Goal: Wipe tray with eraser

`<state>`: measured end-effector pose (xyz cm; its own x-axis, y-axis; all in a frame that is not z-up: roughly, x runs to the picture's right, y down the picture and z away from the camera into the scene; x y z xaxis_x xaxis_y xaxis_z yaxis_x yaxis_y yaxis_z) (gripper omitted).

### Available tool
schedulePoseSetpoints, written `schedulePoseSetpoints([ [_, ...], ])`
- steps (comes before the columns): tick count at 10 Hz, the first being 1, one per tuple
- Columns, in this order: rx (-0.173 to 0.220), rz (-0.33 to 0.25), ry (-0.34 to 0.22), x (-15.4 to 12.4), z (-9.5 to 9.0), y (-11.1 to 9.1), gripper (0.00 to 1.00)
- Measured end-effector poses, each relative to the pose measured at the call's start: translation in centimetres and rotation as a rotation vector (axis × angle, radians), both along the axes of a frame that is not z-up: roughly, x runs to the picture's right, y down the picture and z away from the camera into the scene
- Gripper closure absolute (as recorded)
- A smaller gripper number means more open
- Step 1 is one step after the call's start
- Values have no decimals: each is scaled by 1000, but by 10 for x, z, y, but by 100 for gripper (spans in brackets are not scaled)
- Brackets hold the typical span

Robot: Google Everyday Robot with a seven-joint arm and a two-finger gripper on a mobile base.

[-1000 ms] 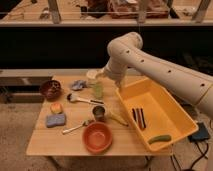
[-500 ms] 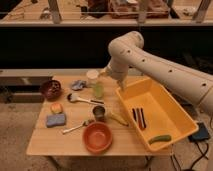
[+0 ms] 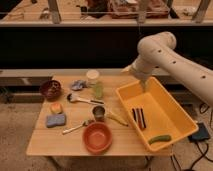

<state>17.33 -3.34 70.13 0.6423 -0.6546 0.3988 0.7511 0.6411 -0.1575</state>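
The yellow tray (image 3: 167, 107) stands on the right end of the wooden table (image 3: 55, 142). The striped eraser (image 3: 138, 118) lies flat inside it, near its left wall. A green pickle-shaped thing (image 3: 159, 139) lies in the tray's front corner. My gripper (image 3: 144, 86) hangs from the white arm (image 3: 165, 50), pointing down over the tray's back left part, above and behind the eraser and apart from it.
On the table left of the tray are an orange bowl (image 3: 97, 137), a metal cup (image 3: 99, 112), a banana (image 3: 117, 118), a green jar (image 3: 97, 90), a spoon (image 3: 77, 127), a blue-grey sponge (image 3: 55, 120) and a dark bowl (image 3: 50, 89). A dark counter runs behind.
The arm has swung to the right, carrying the gripper from near the tray's back left corner to above the tray's back left part. Nothing on the table has moved.
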Motion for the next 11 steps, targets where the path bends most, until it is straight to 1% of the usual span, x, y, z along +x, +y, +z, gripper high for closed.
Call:
schedulePoseSetpoints([
  [2, -23, 32, 15, 44, 0, 11, 20],
  [3, -28, 36, 16, 51, 0, 13, 20],
  [7, -22, 24, 21, 50, -1, 12, 20],
  [8, -18, -16, 24, 45, 3, 11, 20],
  [9, -23, -72, 16, 36, 12, 16, 20],
  [11, -44, -142, 27, 37, 35, 37, 20],
])
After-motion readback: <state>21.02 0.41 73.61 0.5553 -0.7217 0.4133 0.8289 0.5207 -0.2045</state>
